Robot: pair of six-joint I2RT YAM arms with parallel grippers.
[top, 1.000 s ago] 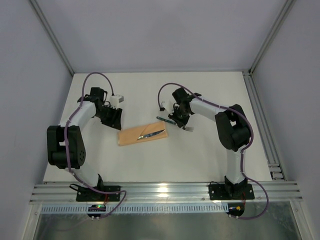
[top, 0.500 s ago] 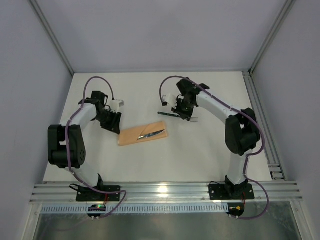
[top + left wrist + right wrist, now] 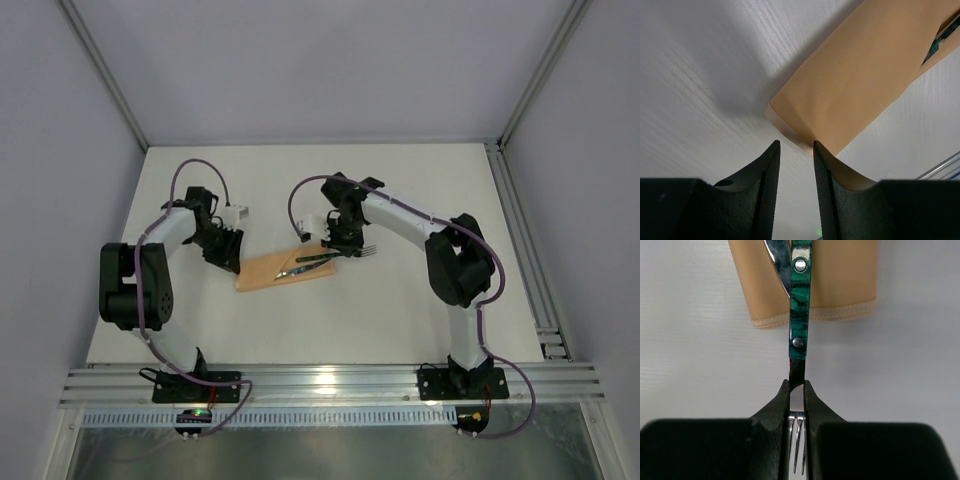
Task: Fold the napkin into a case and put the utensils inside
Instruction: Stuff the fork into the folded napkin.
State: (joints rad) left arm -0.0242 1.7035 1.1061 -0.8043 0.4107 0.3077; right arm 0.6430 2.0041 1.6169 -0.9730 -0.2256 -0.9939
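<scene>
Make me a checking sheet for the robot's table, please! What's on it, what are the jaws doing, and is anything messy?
Surface: white table, faint wood grain.
Job's things: peach case lying flat; knife on it; fork with its handle over the case's end.
Clutter: nothing seen.
Grippers: right gripper, jaws shut on the fork's neck; left gripper, jaws slightly apart at the case's corner.
Cables: purple cables loop along both arms.
Surroundings: grey walls; metal rails at the near edge.
</scene>
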